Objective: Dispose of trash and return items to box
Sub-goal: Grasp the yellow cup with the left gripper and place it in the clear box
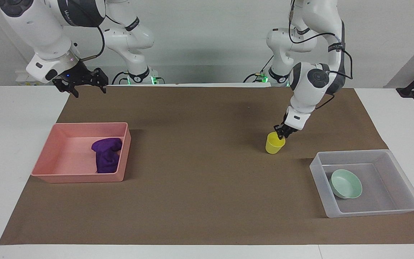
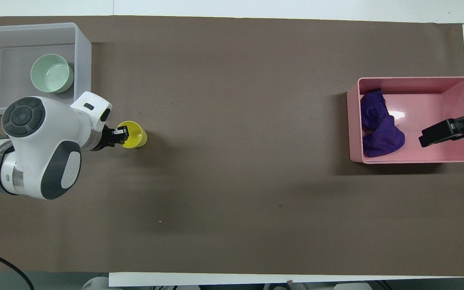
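Left gripper (image 1: 281,133) is pinching the rim of the yellow cup (image 1: 274,143), which is standing on the table (image 1: 199,201) beside the box (image 1: 404,208) holding the bowl (image 1: 346,184). Right gripper (image 1: 81,82), fingers spread, is waiting above the pink bin. Trash (image 1: 106,158) is lying in the pink bin (image 1: 77,178).

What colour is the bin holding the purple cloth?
Pink; the bin shows best in the overhead view, with the cloth inside.

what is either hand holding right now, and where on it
The left hand pinches the small yellow plastic cup at its rim, on the side nearer the robots. The right hand holds nothing.
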